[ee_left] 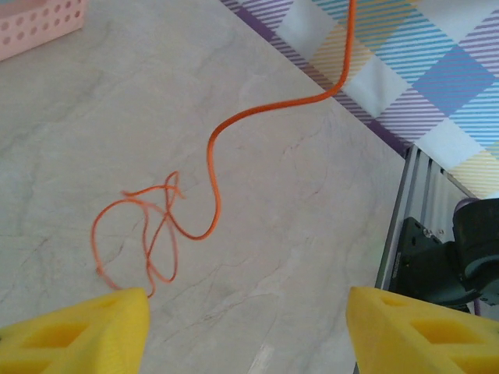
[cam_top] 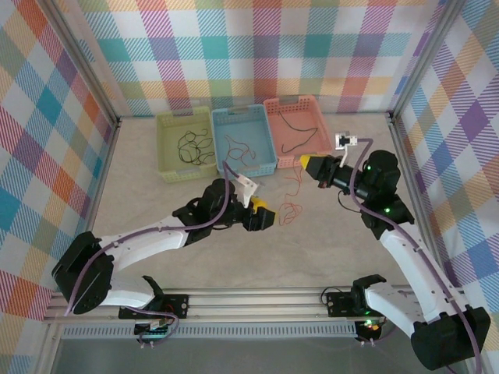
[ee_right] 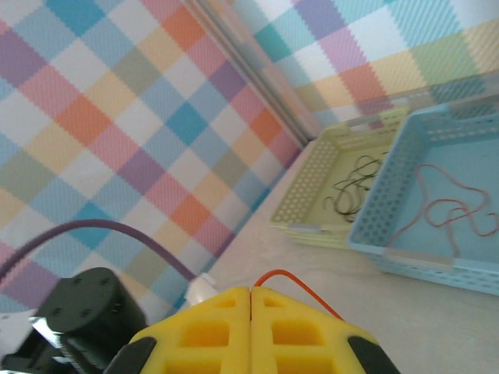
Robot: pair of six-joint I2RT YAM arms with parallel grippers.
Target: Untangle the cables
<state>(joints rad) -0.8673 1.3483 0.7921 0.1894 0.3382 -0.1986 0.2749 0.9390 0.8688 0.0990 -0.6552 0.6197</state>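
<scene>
The right gripper [ee_right: 249, 294] pinches the orange cable [ee_left: 210, 160]; the left gripper [ee_left: 249, 315] hangs released above its loops; lift the pinched end slowly so the tangle slides open.

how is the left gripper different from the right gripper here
The left gripper has its jaws wide apart, holding nothing; the right gripper has its jaws shut on the orange cable. The left gripper sits low over the table beside the cable's loose loops; the right gripper holds one end lifted, so the cable climbs away from the table. Both have yellow jaws.
</scene>
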